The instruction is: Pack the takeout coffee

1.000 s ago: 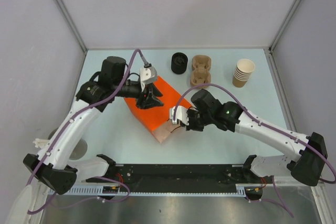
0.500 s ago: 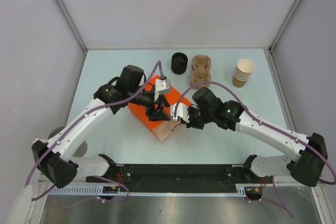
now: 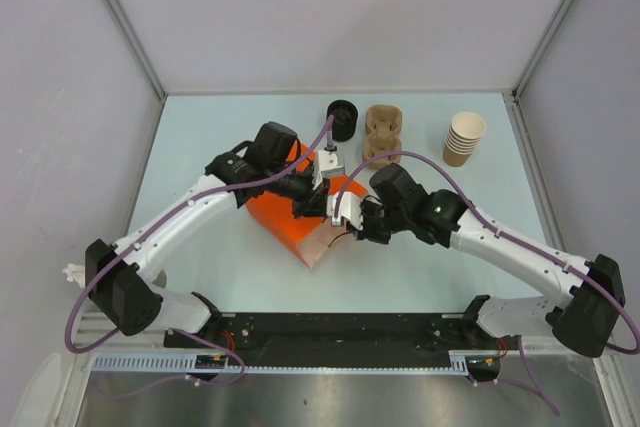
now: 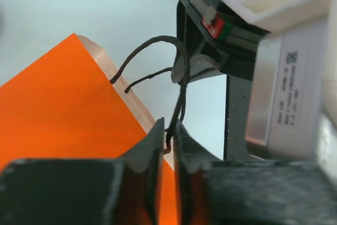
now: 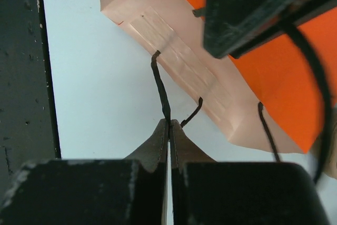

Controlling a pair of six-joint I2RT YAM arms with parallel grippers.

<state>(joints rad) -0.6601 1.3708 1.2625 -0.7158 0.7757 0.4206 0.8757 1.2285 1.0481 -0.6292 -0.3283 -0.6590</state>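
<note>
Rightward over the flat orange paper bag the left gripper has been brought and pinched on one black cord handle; the other handle is clamped by the right gripper. Bag-opening seems in hand: handles need drawing apart. The round black plastic lid and stacked tan paper cups are left at the far edge.

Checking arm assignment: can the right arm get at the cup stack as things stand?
Probably not yet: the right hand is shut on a handle of the orange bag. Once released, the way to the cup stack looks free.
</note>
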